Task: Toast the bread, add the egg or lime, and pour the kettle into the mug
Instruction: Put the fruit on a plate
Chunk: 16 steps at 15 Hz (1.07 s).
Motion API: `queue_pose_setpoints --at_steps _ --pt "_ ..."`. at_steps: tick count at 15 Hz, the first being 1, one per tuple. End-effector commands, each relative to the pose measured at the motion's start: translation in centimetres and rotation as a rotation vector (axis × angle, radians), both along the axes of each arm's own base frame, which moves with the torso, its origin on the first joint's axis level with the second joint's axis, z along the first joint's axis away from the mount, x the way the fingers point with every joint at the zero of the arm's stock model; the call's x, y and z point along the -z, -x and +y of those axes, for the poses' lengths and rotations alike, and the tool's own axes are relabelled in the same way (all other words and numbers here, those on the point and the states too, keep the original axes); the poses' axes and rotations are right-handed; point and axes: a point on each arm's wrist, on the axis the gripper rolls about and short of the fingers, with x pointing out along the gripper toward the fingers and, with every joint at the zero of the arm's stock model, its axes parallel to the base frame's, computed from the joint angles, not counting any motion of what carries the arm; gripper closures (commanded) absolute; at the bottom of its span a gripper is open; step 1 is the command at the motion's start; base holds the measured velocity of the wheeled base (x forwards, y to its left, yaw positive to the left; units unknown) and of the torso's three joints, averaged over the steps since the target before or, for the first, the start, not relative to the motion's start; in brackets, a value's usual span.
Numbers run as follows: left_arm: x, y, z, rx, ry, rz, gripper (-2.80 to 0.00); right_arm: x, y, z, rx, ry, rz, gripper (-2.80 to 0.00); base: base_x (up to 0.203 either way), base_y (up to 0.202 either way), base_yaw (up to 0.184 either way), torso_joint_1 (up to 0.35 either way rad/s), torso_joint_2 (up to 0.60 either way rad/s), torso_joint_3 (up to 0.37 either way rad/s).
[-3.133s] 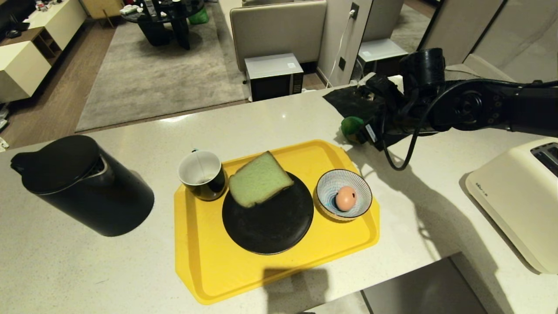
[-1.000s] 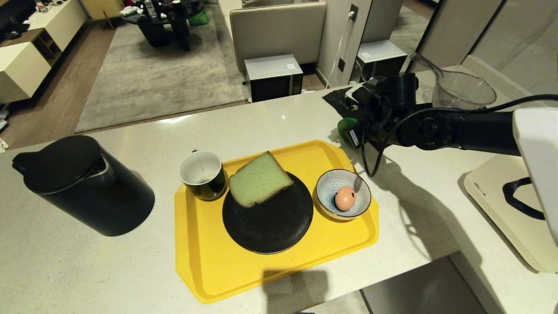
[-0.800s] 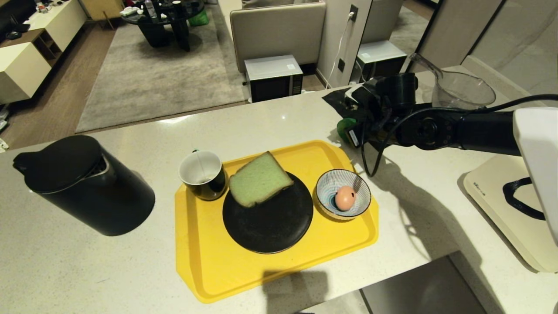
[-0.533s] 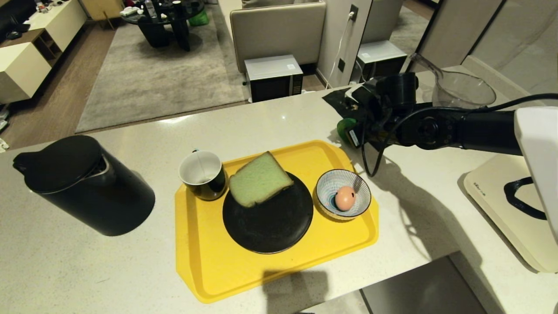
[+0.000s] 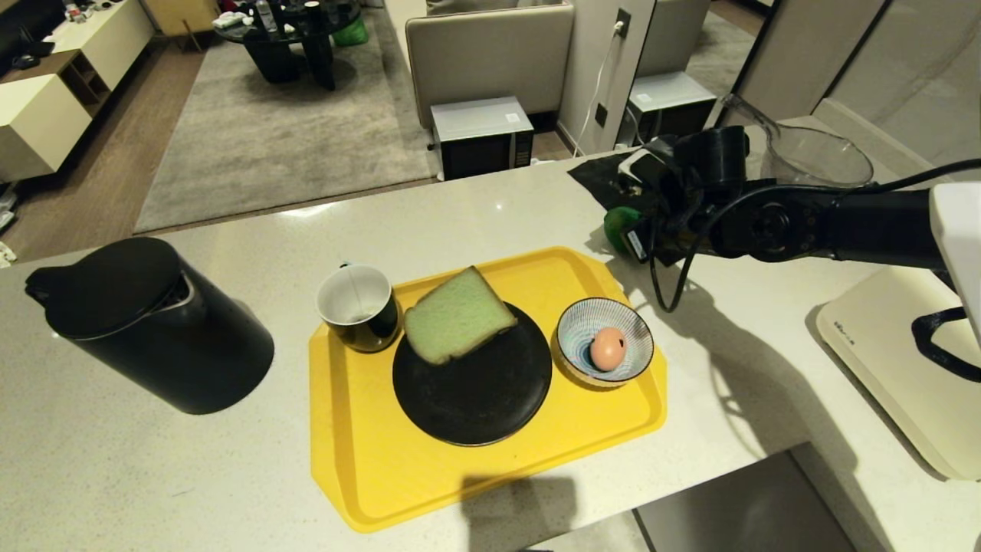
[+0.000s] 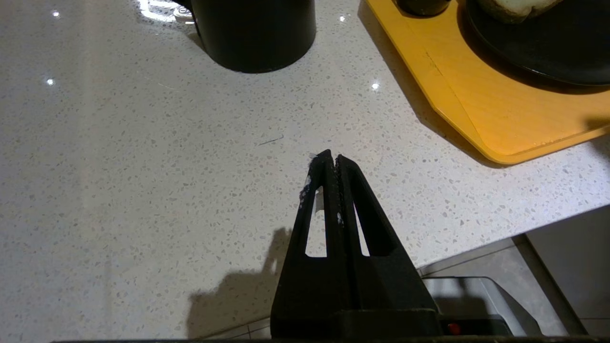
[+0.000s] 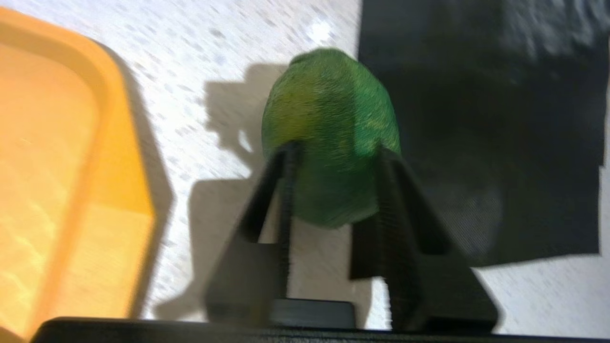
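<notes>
The green lime (image 5: pixel 615 222) (image 7: pixel 329 124) is at the counter's far right, beside a black cloth (image 5: pixel 605 172). My right gripper (image 5: pixel 627 232) (image 7: pixel 336 150) is closing just in front of it. The pale green bread (image 5: pixel 456 314) leans on a black plate (image 5: pixel 475 391) on the yellow tray (image 5: pixel 368 460). An egg (image 5: pixel 607 347) lies in a striped bowl (image 5: pixel 573 326). The black mug (image 5: pixel 356 307) stands at the tray's far left corner. Left of the tray stands the kettle (image 5: pixel 146 322). My left gripper (image 6: pixel 332 159) hangs shut and empty over the counter's front edge.
A cream toaster (image 5: pixel 904 360) sits at the right edge of the counter, under my right arm. A glass jug (image 5: pixel 816 153) stands behind the arm. The tray's corner (image 7: pixel 57 166) lies close beside the lime. The counter's front edge drops off just below the tray.
The right gripper's fingers have closed most of the way, just in front of the lime. Gripper and lime have shifted slightly to the right. The left arm has not moved.
</notes>
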Motion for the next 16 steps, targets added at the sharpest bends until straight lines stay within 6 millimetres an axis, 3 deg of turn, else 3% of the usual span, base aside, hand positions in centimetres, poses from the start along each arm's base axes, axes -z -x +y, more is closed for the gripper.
queue_pose_setpoints --at_steps 1,8,12,16 --pt "0.0 0.0 0.0 0.0 0.0 -0.001 0.0 -0.2 0.5 -1.3 0.025 0.019 0.01 0.0 0.0 0.0 0.0 0.0 0.0 0.0" --pt "0.0 0.0 0.0 0.0 0.0 -0.001 0.0 -1.1 2.2 -5.0 0.078 0.04 0.029 0.0 0.0 0.0 0.0 0.0 0.0 0.0" --pt "0.0 0.0 0.0 0.0 0.0 -0.001 0.0 -2.5 2.4 -5.0 0.039 0.004 -0.018 0.0 0.0 0.0 0.0 0.0 0.0 0.0" --pt "0.0 0.0 0.0 0.0 0.0 -0.001 0.0 -5.6 2.3 -3.8 0.015 -0.098 -0.123 0.0 0.0 0.0 0.0 0.0 0.0 0.0"
